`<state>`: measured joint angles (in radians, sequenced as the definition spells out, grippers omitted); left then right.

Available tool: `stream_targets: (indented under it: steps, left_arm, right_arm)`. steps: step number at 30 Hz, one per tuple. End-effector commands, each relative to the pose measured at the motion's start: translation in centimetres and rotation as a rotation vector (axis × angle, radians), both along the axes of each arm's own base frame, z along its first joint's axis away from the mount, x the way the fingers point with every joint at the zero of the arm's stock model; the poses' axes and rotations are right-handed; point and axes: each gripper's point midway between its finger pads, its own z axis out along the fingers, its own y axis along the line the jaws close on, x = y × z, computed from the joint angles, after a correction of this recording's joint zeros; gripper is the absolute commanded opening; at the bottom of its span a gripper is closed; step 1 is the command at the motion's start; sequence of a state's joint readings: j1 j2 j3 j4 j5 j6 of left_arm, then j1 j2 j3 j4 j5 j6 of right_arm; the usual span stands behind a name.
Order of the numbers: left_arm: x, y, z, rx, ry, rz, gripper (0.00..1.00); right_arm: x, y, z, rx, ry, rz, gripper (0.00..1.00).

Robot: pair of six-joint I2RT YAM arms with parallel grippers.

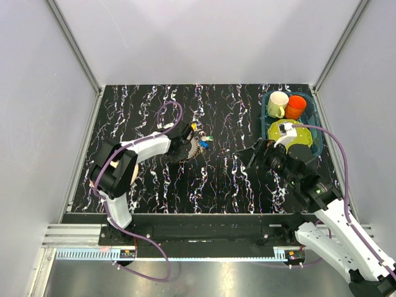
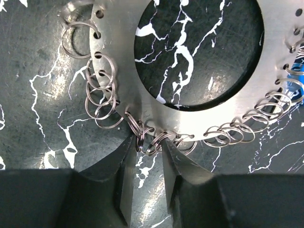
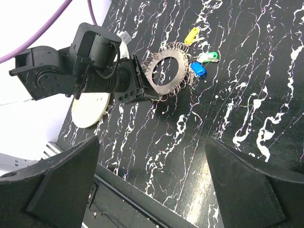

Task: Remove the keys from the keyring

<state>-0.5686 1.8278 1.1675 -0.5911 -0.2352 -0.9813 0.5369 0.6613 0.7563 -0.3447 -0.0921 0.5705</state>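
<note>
The keyring (image 1: 195, 148), a silver disc with a wide hole, lies at the table's left-middle. Small split rings (image 2: 149, 140) line its edge. It also shows in the left wrist view (image 2: 118, 71) and the right wrist view (image 3: 156, 76). Tiny keys hang off its far side: yellow (image 3: 192, 34), green (image 3: 211, 56) and blue (image 3: 198, 70); the blue one peeks in at the left wrist view's right edge (image 2: 298, 71). My left gripper (image 2: 148, 142) is closed narrowly on the split rings at the ring's near edge (image 1: 184, 147). My right gripper (image 3: 152, 185) is wide open and empty, to the right of the ring (image 1: 252, 156).
A teal tray (image 1: 317, 127) at the back right holds a cream mug (image 1: 278, 104), an orange cup (image 1: 296, 106) and a green plate (image 1: 279, 127). A pale round disc (image 3: 90, 108) lies under the left arm. A purple cable (image 1: 167, 112) loops behind the left gripper.
</note>
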Motion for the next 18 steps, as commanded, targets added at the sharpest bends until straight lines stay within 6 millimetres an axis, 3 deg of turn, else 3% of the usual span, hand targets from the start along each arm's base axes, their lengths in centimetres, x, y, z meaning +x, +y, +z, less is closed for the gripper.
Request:
stream_targets:
  steps: [1,5,7,14,18]
  left_arm:
    - [0.2,-0.1,1.1,-0.013,-0.044,-0.049,0.24]
    - [-0.8,1.1,1.4,0.014,-0.053,-0.079,0.11]
    - [-0.8,1.4,2.2,0.02,-0.077,-0.097,0.0]
    - [-1.8,2.4,4.1,0.053,-0.137,-0.249,0.0]
    - [-2.5,1.7,6.0,0.003,-0.209,-0.375,0.0]
  right_arm:
    - [-0.5,0.2,0.4,0.023,0.002,0.013,0.97]
    - [-0.5,0.1,0.4,0.032,0.009,0.003,0.97]
    - [-0.4,0.2,0.5,0.039,0.01,0.003,0.97]
    - [0.6,1.8,1.4,0.091,-0.01,0.038,0.96]
    - [2.8,3.4,1.4,0.115,-0.021,0.052,0.96]
